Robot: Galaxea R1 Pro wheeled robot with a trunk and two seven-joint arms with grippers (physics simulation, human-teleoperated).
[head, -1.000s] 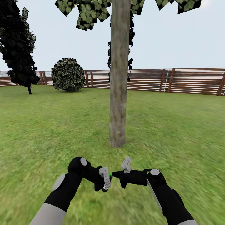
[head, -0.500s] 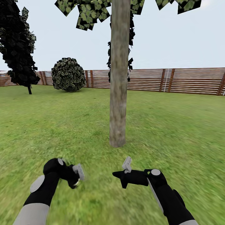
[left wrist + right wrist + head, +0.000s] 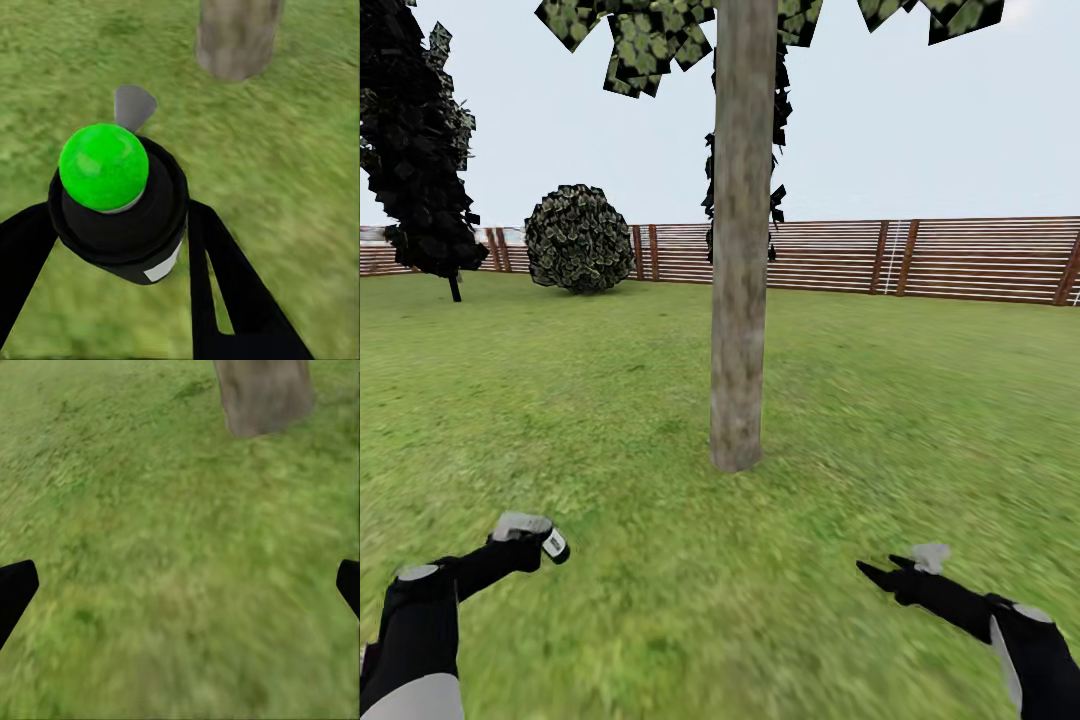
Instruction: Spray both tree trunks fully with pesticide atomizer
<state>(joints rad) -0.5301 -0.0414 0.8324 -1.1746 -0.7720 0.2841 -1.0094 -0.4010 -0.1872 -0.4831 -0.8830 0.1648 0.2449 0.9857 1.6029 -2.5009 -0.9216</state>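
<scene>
Lawn (image 3: 660, 600), tree trunk (image 3: 740, 300) | left end effector (image 3: 535, 537) grips atomizer (image 3: 120, 210) | right end effector (image 3: 905, 568) open

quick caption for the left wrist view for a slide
Left claw shut on the black pesticide atomizer, its green dot facing the camera, above grass with the tree trunk ahead.
</scene>
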